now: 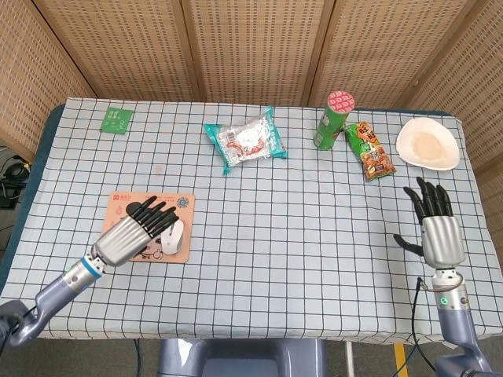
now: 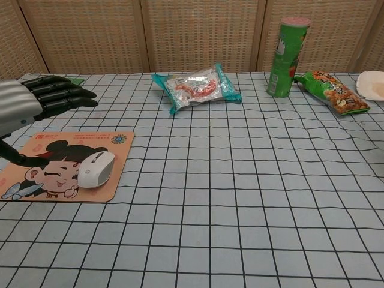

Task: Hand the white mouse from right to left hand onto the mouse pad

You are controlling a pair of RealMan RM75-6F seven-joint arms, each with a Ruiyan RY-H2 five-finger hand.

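The white mouse (image 2: 96, 168) lies on the cartoon-printed mouse pad (image 2: 54, 153), near its right edge; in the head view the mouse (image 1: 173, 236) shows just right of my left hand. My left hand (image 1: 135, 231) hovers above the pad with fingers stretched out and apart, holding nothing; in the chest view the left hand (image 2: 33, 102) is raised at the far left. My right hand (image 1: 435, 226) hovers level, pointing to the back, near the table's right front corner, fingers spread and empty.
A snack packet (image 1: 245, 140) lies at the back middle. A green can (image 1: 333, 119), a green chip bag (image 1: 369, 151) and a white plate (image 1: 427, 144) stand at the back right. A small green packet (image 1: 117, 119) is at the back left.
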